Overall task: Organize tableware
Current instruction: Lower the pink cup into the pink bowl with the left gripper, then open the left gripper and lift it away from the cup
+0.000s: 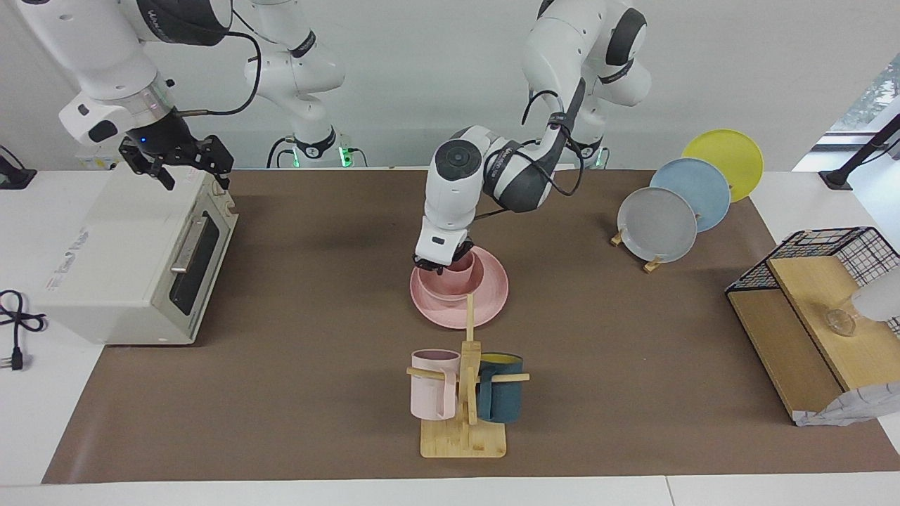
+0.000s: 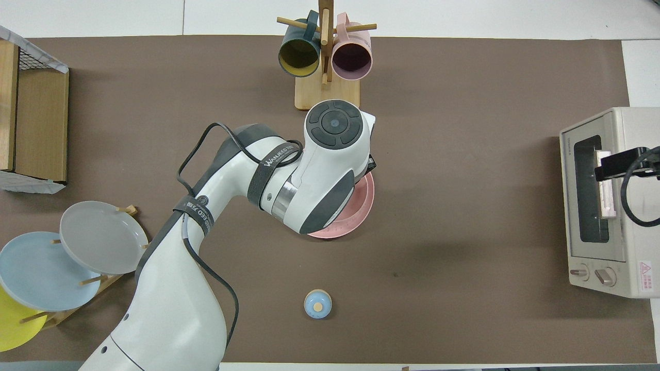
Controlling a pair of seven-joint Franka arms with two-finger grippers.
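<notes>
Left gripper (image 1: 441,265) is clenching the pink cup's (image 1: 460,265) rim inside the bowl (image 1: 450,282), itself sitting on the plate (image 1: 492,292). Right gripper (image 1: 184,163), fingers spread and holding nothing, is waiting over the toaster oven (image 1: 133,260), well apart from the plate.

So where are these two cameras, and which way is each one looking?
Facing view: high across the table, looking at the robots; shows part of both arms, left pincer on the pink cup, right pincer over the toaster oven.
Overhead view: high above the robots' end, looking steeply down; shows the left arm and little of the right.
Both show the pink plate, mug rack and toaster oven.
</notes>
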